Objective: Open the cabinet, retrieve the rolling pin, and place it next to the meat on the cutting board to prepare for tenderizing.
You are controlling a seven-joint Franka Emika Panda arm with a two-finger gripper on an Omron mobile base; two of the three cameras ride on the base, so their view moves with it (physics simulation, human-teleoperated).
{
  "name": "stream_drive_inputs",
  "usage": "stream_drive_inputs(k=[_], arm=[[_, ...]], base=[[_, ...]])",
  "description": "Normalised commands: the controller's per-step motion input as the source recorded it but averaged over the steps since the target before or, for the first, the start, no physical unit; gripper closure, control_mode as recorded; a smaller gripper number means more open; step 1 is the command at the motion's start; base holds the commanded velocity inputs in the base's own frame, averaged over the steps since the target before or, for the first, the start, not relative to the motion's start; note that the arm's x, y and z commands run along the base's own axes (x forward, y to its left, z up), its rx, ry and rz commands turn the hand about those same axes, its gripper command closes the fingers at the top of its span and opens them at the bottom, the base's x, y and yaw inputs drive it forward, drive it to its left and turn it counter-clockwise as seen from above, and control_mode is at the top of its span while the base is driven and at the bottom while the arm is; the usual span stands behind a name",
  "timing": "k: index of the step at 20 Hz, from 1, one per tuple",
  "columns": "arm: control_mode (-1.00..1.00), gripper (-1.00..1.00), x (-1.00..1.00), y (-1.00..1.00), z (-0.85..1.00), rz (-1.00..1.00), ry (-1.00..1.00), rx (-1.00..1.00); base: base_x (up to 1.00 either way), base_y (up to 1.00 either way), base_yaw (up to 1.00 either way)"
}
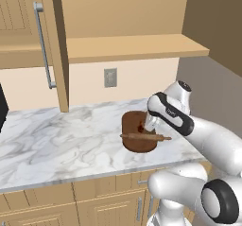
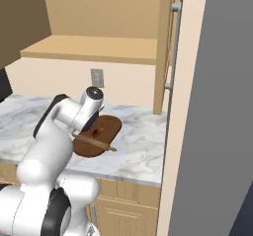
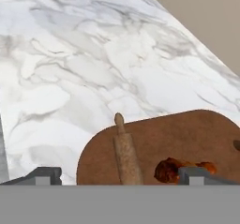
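The cabinet (image 1: 28,31) on the wall has its doors swung open, and the bare shelf (image 1: 132,47) shows inside. On the marble counter lies the dark oval cutting board (image 1: 137,142). The slim wooden rolling pin (image 1: 144,136) rests across it, beside the small reddish meat (image 1: 141,126). My gripper (image 1: 151,122) hovers just above the board and is open. In the hand view the rolling pin (image 3: 126,155) runs between my wide-apart fingertips (image 3: 44,175) without touching them. The meat (image 3: 171,169) sits by the right tip on the board (image 3: 187,134).
The open cabinet door (image 2: 165,47) with its long grey handle hangs over the counter's right side. A wall outlet (image 1: 110,77) sits behind the board. A tall grey panel (image 2: 217,106) bounds the right. Low cabinets (image 1: 108,206) run under the marble counter (image 1: 56,140).
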Motion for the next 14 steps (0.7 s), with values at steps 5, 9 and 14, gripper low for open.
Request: stream_drive_inputs(k=[5,9,14], arm=[[-1.00,-1.00,-0.35,0.34,0.31,0.00,0.00,0.00],[-1.00,-1.00,-0.44,0.42,0.18,0.00,0.00,-0.01],[-1.00,-1.00,-0.57,0.42,0.08,-0.02,0.00,-0.01]], base=[[0.00,0.00,0.00],[0.00,0.00,0.00],[0.00,0.00,0.00]])
